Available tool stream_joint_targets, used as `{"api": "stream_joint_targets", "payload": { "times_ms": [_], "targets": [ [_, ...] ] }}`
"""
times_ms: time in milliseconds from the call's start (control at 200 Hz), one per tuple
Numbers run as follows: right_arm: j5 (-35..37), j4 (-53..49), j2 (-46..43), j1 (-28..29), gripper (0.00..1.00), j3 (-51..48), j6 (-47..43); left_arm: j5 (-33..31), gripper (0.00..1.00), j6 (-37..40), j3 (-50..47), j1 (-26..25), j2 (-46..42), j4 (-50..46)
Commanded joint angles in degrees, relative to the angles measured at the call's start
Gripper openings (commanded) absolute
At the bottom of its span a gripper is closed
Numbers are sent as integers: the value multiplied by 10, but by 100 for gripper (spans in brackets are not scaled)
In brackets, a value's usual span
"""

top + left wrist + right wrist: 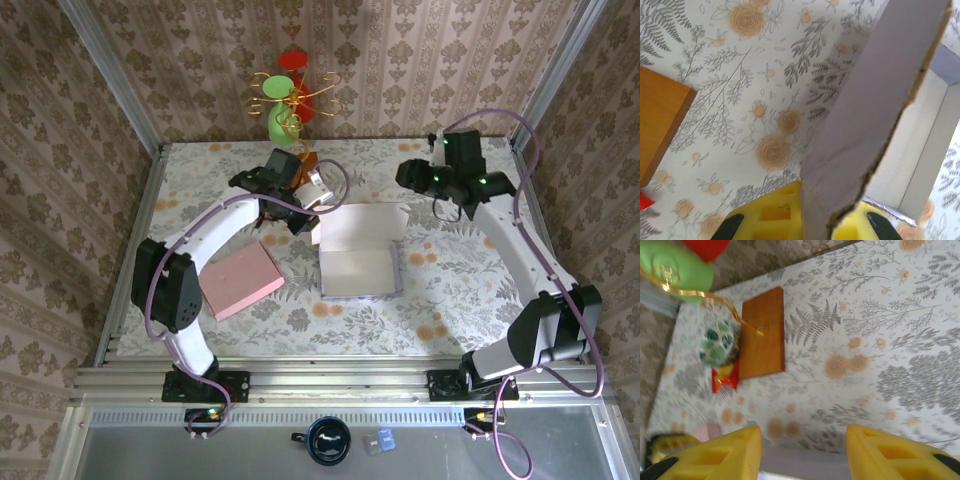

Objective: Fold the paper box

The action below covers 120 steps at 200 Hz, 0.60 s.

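The paper box lies open at the middle of the table, its pale lid flap spread flat toward the back. My left gripper is at the box's back left corner. In the left wrist view its yellow fingers are shut on a lavender cardboard flap that stands up with a torn brown edge, and the box's inside shows to the right. My right gripper hovers off the lid's back right corner. Its jaws stand open, with the flap's edge low between them and not touched.
A pink slab lies left of the box. A brown wooden board lies by the green vase with gold wire at the back. Patterned walls close three sides. A dark cup sits below the rail.
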Motion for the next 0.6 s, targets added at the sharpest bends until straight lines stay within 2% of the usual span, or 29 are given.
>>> {"api": "stream_joint_targets", "payload": {
  "times_ms": [0,120,250,595],
  "targets": [
    [-99,-4,-29,-13,49,-50,-195,8,0,63,12,21,-11,-44],
    [-121,11,-56,-13,51,-103,-274,3,0,67,13,30,-7,-41],
    [-116,-3,-38,-12,52,-117,-329,-4,0,67,12,33,-2,-34],
    [-62,-20,67,17,53,-77,-361,-9,0,63,9,35,5,-20]
  ]
}}
